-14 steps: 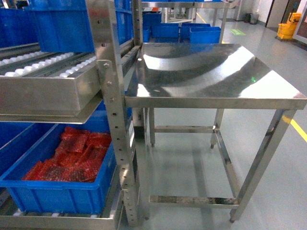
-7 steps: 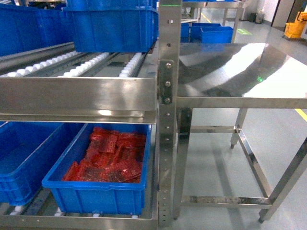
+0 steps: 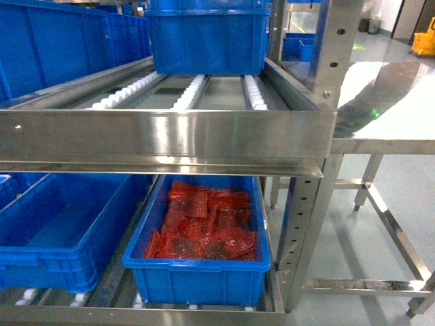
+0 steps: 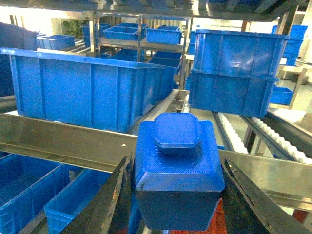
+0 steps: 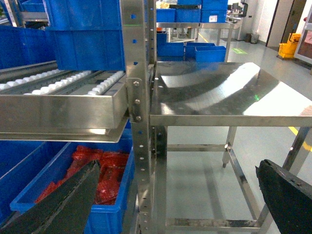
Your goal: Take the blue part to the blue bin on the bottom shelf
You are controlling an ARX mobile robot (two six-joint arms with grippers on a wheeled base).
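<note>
Between the left pincer's (image 4: 175, 195) two dark fingers (image 4: 109, 204) sits the blue part (image 4: 178, 175), clamped before the rack's steel rail (image 4: 58, 141). Right pincer (image 5: 170, 204) hangs spread, holding nothing. Beyond, on the bottom shelf (image 3: 204, 314), stands a blue bin (image 3: 200, 275) of red packets (image 3: 207, 224), beside a steel tabletop (image 5: 229, 95).

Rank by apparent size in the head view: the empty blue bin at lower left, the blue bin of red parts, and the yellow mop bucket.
1. Empty blue plastic bin, though cropped.
2. Blue plastic bin of red parts; close to the first, so that order is unsure.
3. Yellow mop bucket, far off, so only apparently smallest.
</note>
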